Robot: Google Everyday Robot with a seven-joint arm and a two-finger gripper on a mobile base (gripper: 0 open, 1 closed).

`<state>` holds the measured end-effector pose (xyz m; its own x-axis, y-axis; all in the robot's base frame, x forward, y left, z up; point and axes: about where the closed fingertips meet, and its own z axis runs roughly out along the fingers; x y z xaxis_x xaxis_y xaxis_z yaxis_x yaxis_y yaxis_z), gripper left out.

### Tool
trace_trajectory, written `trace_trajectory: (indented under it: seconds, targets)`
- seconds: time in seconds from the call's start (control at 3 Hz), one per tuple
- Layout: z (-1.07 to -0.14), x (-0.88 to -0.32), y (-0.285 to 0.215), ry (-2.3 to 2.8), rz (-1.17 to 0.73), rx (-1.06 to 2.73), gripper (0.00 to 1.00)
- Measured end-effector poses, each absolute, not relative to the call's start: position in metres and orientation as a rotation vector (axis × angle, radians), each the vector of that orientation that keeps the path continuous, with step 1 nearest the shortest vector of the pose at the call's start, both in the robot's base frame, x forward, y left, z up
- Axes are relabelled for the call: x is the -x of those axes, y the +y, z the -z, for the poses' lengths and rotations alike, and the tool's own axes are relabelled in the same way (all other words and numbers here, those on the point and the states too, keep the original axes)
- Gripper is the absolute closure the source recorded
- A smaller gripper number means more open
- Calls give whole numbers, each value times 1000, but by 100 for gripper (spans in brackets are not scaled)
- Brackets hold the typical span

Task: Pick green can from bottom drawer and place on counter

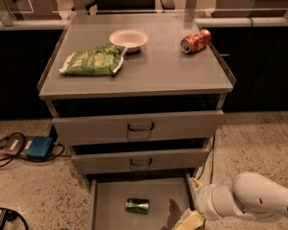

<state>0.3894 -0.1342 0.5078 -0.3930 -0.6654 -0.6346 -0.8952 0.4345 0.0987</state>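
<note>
The hand [189,218] sits low at the right front corner of the bottom drawer [110,200], on the end of the white arm [252,202] that reaches in from the right. It holds nothing. It is fully open.

The green can [137,205] lies on its side on the drawer floor, near the middle, a little to the left of the hand and clear of it. It looks light and thin-walled, and possibly a little dented, though the drawer is dim. Its shiny skin is likely to be slippery, and lying down it should roll at a nudge. The safest hold is probably across the middle of the barrel from above, closing gently so the wall does not buckle.

The two upper drawers [139,127] overhang the back of the tray. Above them the worktop [163,75] carries a green chip bag [92,61], a pale bowl [128,38] and a red can [196,40].
</note>
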Motion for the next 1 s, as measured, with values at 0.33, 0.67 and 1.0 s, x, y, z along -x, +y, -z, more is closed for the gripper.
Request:
trace_trajectory:
  seconds: [0.33,0.67,1.0]
  targets:
    - [-512,-396,-130,2157,-524,1327,0]
    - [-512,-396,-130,2157,-524,1327,0]
    - [-488,-405,-118,2161,-526,1341,0]
